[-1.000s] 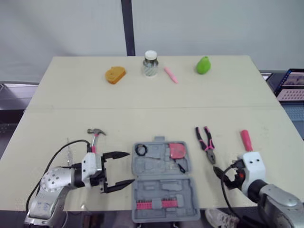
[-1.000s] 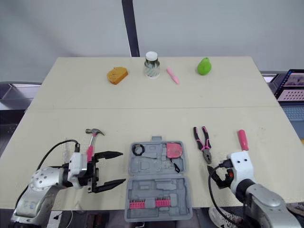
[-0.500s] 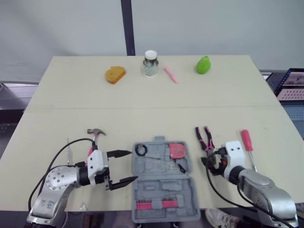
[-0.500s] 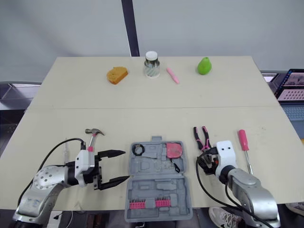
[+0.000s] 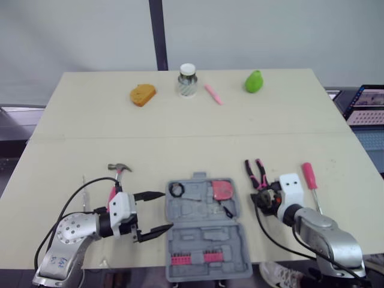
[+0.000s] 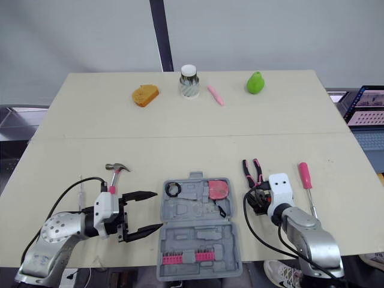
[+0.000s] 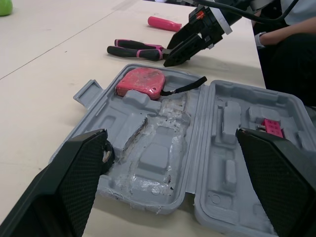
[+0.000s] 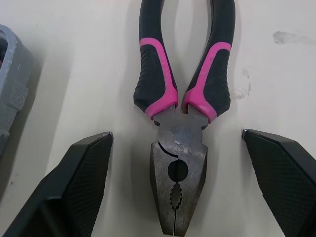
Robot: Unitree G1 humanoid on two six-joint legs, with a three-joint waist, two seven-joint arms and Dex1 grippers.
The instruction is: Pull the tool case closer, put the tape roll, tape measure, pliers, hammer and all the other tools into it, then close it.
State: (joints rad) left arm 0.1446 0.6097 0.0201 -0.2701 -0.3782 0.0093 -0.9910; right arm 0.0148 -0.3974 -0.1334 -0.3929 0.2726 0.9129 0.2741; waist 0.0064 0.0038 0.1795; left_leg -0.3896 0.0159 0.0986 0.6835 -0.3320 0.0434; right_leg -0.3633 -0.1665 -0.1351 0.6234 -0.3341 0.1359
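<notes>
I have the tool case at the table's near edge, tape roll and tape measure in its far half. Hammer lies left of it, pliers right, screwdriver farther right. Jar and pear stand far back.

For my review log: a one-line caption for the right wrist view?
Right gripper open, one finger either side of the head of the pliers on the table, tool case edge alongside.
</notes>
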